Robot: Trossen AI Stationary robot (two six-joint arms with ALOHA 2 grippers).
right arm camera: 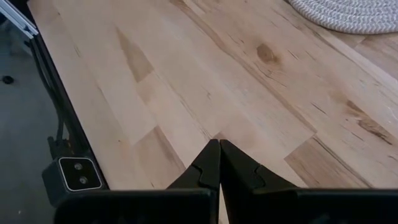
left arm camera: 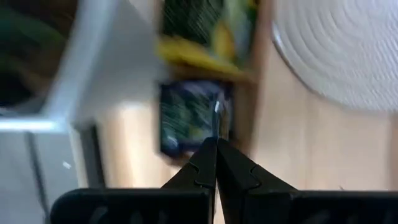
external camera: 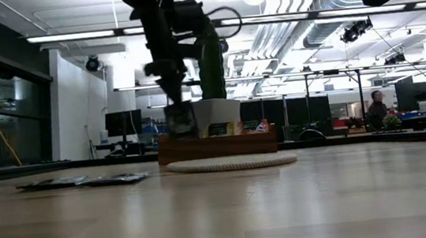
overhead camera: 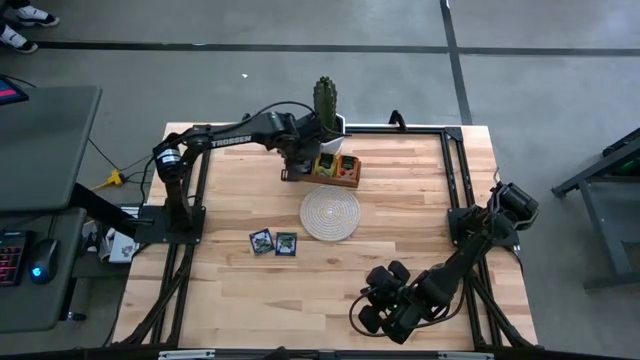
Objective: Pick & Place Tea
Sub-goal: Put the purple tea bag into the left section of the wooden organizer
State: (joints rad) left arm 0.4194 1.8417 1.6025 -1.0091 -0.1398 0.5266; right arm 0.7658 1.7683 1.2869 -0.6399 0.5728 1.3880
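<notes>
**Sachet pinched at the tray's edge, two more waiting on the table**

Nearest the low camera is bare tabletop; beyond it two tea sachets lie flat on the wood, side by side and just beside the round woven mat. From above, the pair sits on the left-arm side of the mat.

The left gripper hangs at the end of the wooden tray, its fingers pressed together on a dark sachet that dangles from their tips, just in front of the tray and a white planter holding a cactus. Other sachets stand in the tray. The right gripper waits near the table's front edge, fingers closed on nothing.

The grip looks thin: only an edge of the sachet seems caught, so a quick swing could shake it loose. It also hangs close to the tray wall and the planter, and could snag there. Whether it is going into or leaving the tray cannot be told.
</notes>
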